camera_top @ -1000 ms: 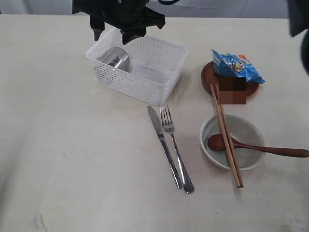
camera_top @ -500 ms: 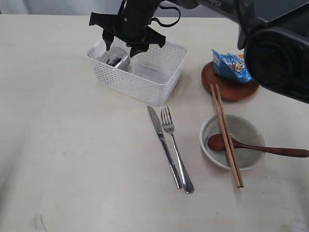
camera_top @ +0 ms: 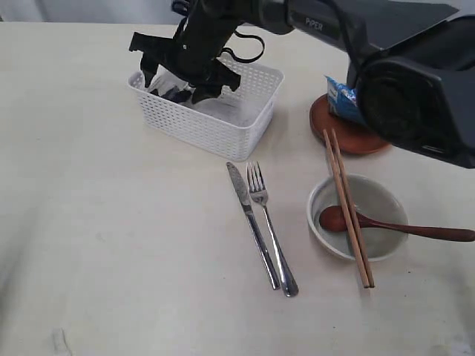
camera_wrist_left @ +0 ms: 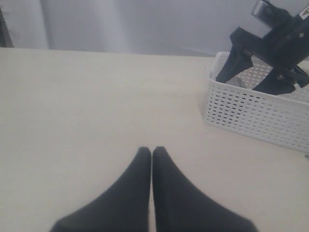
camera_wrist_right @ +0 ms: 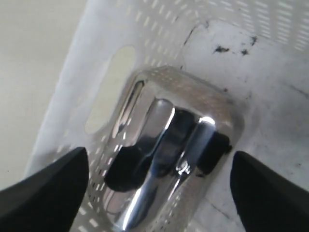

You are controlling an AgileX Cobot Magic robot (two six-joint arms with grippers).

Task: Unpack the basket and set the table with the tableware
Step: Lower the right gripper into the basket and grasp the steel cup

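The white basket (camera_top: 215, 130) stands at the back of the table (camera_top: 111, 237). Inside it the steel cup (camera_wrist_right: 169, 140) lies on its side by the handle end. My right gripper (camera_top: 177, 80) reaches down into the basket, open, one finger (camera_wrist_right: 48, 188) on each side of the cup and apart from it. In the exterior view the gripper hides most of the cup. My left gripper (camera_wrist_left: 152, 151) hovers shut and empty over bare table, left of the basket (camera_wrist_left: 251, 113). Knife (camera_top: 252, 222) and fork (camera_top: 271, 230) lie side by side in front of the basket.
To the right, the bowl (camera_top: 371, 245) holds a dark wooden spoon (camera_top: 401, 228), with two chopsticks (camera_top: 347, 208) across it. Behind it, a blue snack packet (camera_top: 340, 96) sits on the brown plate (camera_top: 349, 137). My right arm (camera_top: 356, 37) spans the back right.
My right gripper has come down into the basket over the cup and its jaws have widened. The basket has shifted slightly left. The rest has not moved.
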